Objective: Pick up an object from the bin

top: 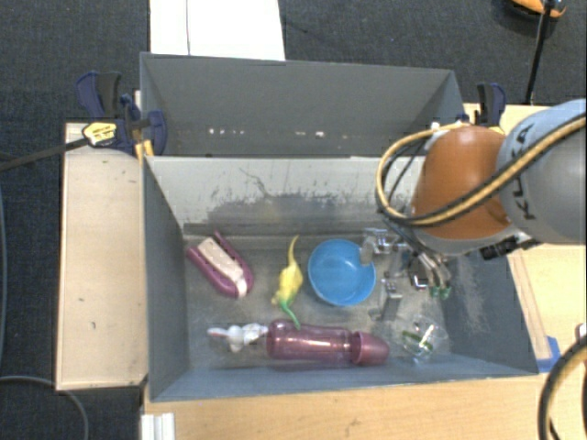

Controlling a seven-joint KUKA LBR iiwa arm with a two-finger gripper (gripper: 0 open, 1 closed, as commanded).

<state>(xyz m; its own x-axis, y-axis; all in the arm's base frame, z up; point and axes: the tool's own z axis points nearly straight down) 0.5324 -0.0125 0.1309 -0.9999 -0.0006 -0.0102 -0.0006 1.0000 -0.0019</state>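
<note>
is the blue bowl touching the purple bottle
Apart. The camera view shows a strip of grey bin floor between the blue bowl and the purple bottle.

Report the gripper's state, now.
Gripper: open or shut cannot be told. It is low in the bin, just right of the blue bowl.

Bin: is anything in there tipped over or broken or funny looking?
The purple bottle lies flat on its side along the front wall of the bin. The other things are just scattered loose, and nothing looks spilled or broken.
</note>
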